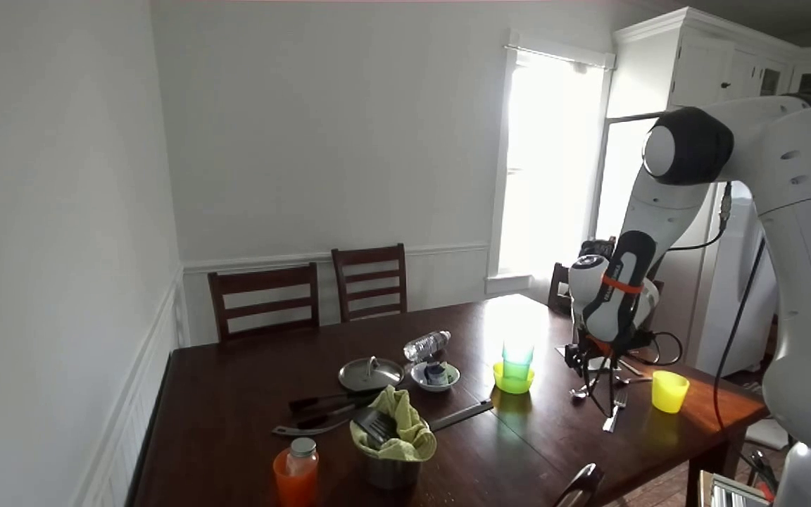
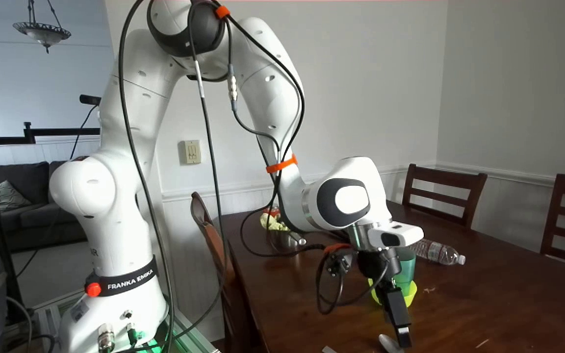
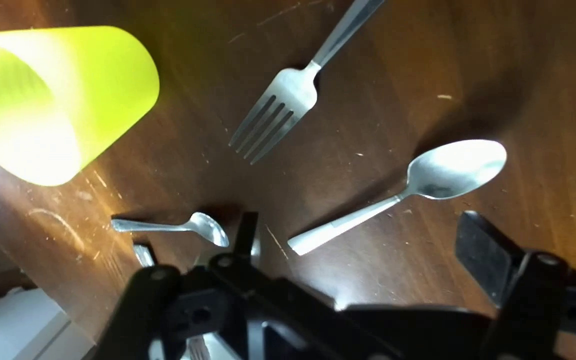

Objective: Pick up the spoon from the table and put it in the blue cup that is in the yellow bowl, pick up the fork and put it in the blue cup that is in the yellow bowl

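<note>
One larger spoon (image 3: 413,190), presumably light, stiff and slippery, is best pinched mid-handle. Jaws of the gripper (image 3: 359,215) are spread, empty.

We see a water bottle (image 1: 426,346) on its side, a pot lid (image 1: 360,375), a steel pot (image 1: 390,475) holding a slotted turner (image 1: 377,427) and cloth (image 1: 412,431), an orange cup (image 1: 296,489), ladder-back chairs (image 1: 265,282).
</note>
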Motion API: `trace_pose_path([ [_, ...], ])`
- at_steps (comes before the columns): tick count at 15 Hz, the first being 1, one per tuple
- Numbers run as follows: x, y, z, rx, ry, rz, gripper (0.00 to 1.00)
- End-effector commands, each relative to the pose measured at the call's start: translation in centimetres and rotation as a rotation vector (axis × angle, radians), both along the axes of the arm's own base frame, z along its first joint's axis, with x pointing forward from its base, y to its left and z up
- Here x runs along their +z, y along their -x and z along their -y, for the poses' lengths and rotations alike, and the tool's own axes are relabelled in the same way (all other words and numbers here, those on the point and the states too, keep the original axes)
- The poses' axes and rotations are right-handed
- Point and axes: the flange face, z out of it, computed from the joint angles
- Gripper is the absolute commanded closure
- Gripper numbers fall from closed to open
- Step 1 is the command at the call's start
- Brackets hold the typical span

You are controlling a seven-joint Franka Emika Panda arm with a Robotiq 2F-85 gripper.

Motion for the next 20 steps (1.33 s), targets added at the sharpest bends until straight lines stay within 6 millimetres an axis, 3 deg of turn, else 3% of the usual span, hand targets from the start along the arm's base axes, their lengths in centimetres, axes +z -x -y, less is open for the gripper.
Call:
trace_pose_path([
  [1,-1.5,-0.5,2.8,-0.116,-0.066,0.083,0.00],
  [9,-3.6,-2.4,7.1,-0.253,-0.149,0.162,0.00],
  [13,-4.8,-2.9,8.4,-0.316,-0.197,0.170,0.00],
  [15,-5.2,-3.1,8.7,-0.349,-0.234,0.168,0.09],
  [20,-5.7,-3.2,9.3,-0.433,-0.287,0.157,0.54],
])
